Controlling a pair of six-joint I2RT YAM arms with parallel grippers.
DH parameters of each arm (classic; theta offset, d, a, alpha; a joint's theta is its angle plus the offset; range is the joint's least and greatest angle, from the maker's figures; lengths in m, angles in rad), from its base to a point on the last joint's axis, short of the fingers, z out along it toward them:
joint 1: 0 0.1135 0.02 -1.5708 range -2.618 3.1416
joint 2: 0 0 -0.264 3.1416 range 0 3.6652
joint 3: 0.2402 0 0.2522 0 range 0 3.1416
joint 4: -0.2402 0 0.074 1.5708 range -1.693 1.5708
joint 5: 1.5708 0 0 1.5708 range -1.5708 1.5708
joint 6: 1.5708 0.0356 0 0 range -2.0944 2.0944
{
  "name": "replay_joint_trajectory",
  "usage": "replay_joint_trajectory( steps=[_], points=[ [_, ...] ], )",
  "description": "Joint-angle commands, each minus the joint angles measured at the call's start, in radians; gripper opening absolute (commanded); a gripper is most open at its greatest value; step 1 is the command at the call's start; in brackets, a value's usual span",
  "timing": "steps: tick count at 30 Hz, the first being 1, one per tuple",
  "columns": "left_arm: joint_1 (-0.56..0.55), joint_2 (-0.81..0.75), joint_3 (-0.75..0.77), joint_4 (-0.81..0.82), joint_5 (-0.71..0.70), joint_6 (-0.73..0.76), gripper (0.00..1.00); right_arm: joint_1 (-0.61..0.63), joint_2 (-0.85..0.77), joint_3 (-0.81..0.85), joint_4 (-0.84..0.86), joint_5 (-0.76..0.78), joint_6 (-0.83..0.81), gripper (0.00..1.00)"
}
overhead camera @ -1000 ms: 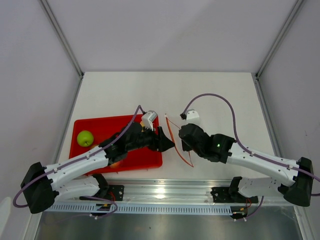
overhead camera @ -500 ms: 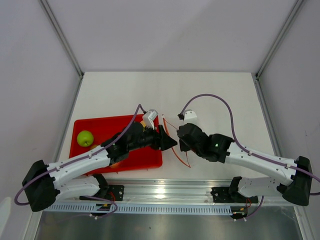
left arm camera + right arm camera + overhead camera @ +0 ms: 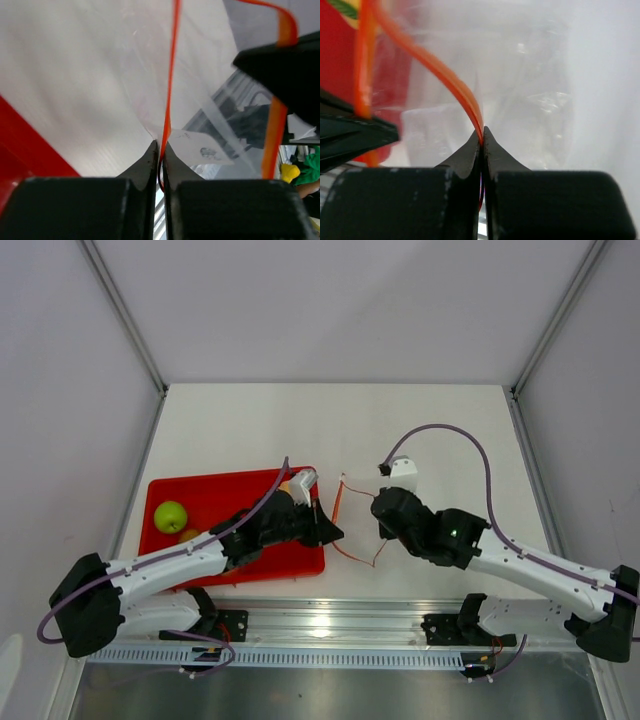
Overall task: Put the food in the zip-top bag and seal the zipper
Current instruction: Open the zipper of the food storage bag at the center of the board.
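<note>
Top view: I have the zip-top bag [image 3: 358, 525] held up between both arms, just right of the red tray [image 3: 230, 490]. Its zipper [image 3: 338, 512] traces a thin loop, longest from far to near, so the mouth stands open. The left gripper [image 3: 330, 531] pinches the tray-side edge and the right gripper [image 3: 382, 528] the opposite one. The green apple [image 3: 171, 516] and the yellow-orange fruit [image 3: 188, 536] sit in the tray's left part.

Left wrist: the left gripper [image 3: 161, 150] has its jaws pressed together on the zipper [image 3: 170, 85], which runs almost straight up out of view. The clear film [image 3: 125, 75] spreads to either side.

Right wrist: the right gripper [image 3: 481, 137] is likewise clamped on the zipper [image 3: 455, 90], which curves up and left across the crinkled bag [image 3: 530, 95].
</note>
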Motion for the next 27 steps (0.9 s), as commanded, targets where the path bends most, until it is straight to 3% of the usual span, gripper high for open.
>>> replay_joint_trajectory(
  steps=[1,3,8,14,16,20,22,23,24,27],
  points=[
    [-0.007,-0.057,-0.044,-0.028,-0.038,0.023,0.06,-0.032,-0.055,0.039,-0.128,0.141,0.03,0.0],
    [-0.007,-0.077,-0.062,-0.04,-0.051,0.034,0.0,-0.057,-0.073,0.051,-0.182,0.173,0.039,0.0],
    [-0.007,-0.083,-0.074,-0.054,-0.068,0.045,0.01,-0.078,-0.117,0.076,-0.265,0.216,0.042,0.0],
    [-0.007,-0.043,-0.061,-0.038,-0.055,0.054,0.01,-0.08,-0.141,0.064,-0.245,0.187,0.039,0.0],
    [-0.007,-0.031,-0.042,-0.035,-0.043,0.061,0.09,-0.078,-0.137,0.042,-0.215,0.144,0.017,0.0],
    [-0.007,-0.017,0.005,-0.04,-0.029,0.1,0.35,-0.078,-0.115,0.01,-0.133,0.091,0.011,0.0],
    [-0.007,-0.024,0.016,-0.064,-0.047,0.109,0.45,-0.078,-0.099,0.002,-0.116,0.071,0.004,0.0],
    [-0.007,-0.034,0.03,-0.075,-0.06,0.117,0.56,-0.078,-0.092,0.001,-0.106,0.068,0.001,0.0],
    [-0.005,-0.041,0.035,-0.078,-0.087,0.12,0.62,-0.078,-0.072,0.001,-0.103,0.068,0.002,0.0],
    [-0.002,-0.078,0.05,-0.146,-0.148,0.147,0.75,-0.078,-0.049,0.002,-0.102,0.065,-0.001,0.0]
  ],
)
